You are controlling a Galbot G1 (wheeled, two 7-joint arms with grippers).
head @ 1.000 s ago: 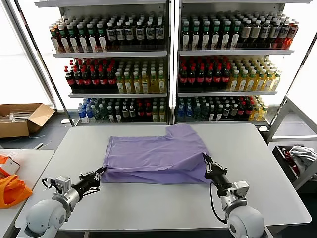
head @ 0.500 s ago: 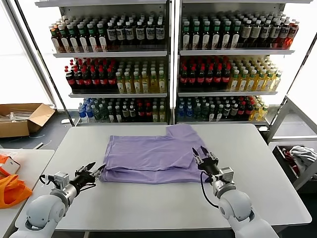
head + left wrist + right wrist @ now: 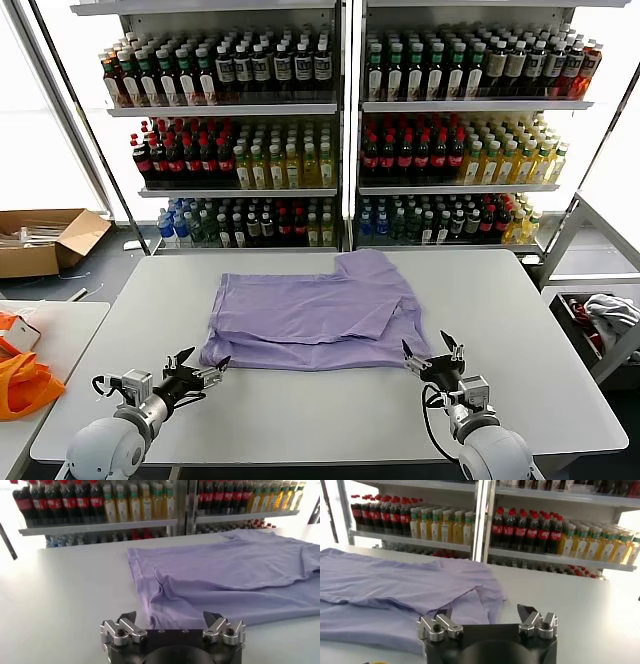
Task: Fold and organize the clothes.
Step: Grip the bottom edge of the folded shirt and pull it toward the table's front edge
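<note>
Our left gripper (image 3: pixel 197 366) hangs just off the near left corner of the lavender T-shirt (image 3: pixel 310 320), its fingers spread wide and holding nothing; the shirt's edge lies right ahead of the fingertips, apart from them. Our right gripper (image 3: pixel 433 355) sits at the near right corner, fingers likewise splayed and empty, the cloth just beyond and to the inside of them.

The shirt lies partly folded on the white table (image 3: pixel 530 330), with one sleeve sticking out at the far side. We judge the fold loose: thin fabric like this can slide back open on its own, and the near left corner looks puckered, so the layers may not line up. If we reach in again with fingers this wide, a tip could snag the top layer alone and drag it askew, or push the hem into a wrinkle.

Counted: one T-shirt, two grippers, one table, one orange bag (image 3: pixel 22 385) far to the left of our left fingers.
</note>
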